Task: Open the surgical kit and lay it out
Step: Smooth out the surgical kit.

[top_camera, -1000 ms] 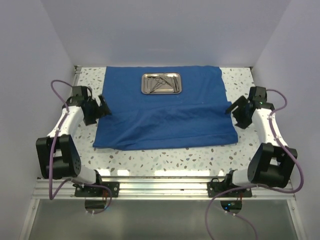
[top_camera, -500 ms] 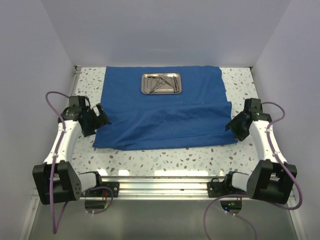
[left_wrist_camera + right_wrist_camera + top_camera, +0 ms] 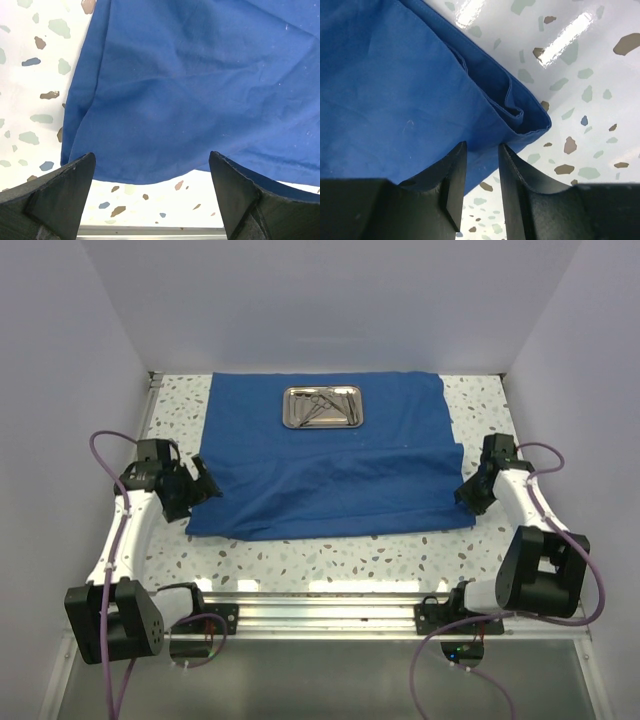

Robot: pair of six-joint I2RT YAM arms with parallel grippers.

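Royal-blue woven cloth wrap [image 3: 330, 465] lies spread across the middle of the speckled table [image 3: 300, 558] in the top external view. It is mostly flat, with soft ridges and an uneven near edge along the lower middle of the frame. A small rectangular steel tray [image 3: 322, 407], polished and with a raised rim, sits on the cloth at upper centre. Thin steel instruments [image 3: 318, 406] lie inside it, too small to tell apart. The left gripper [image 3: 203, 483] stands at the cloth's lower-left corner and the right gripper [image 3: 466, 495] at its lower-right corner.

Left wrist view: the black fingers [image 3: 60, 195] stand wide apart and hold nothing. They straddle the near-left corner of the cloth wrap [image 3: 175, 90]. The fabric is matte and finely woven with shallow creases. The table surface beside it is glossy.

Right wrist view: the jaws of the right gripper [image 3: 482, 150] stand close together, with a slim gap between them. They sit over the cloth edge just beside a doubled-over corner [image 3: 520, 112] where several layers stack. No fabric is pinched yet.

Step in hand, as judged: the wrap is open and the tray exposed, and the near corners are being addressed to flatten the drape. The next move calls for a firm pinch at the right corner, then a low outward pull to undo the fold. The left jaws can stay open meanwhile. Pull gently, so that the tray does not slide.
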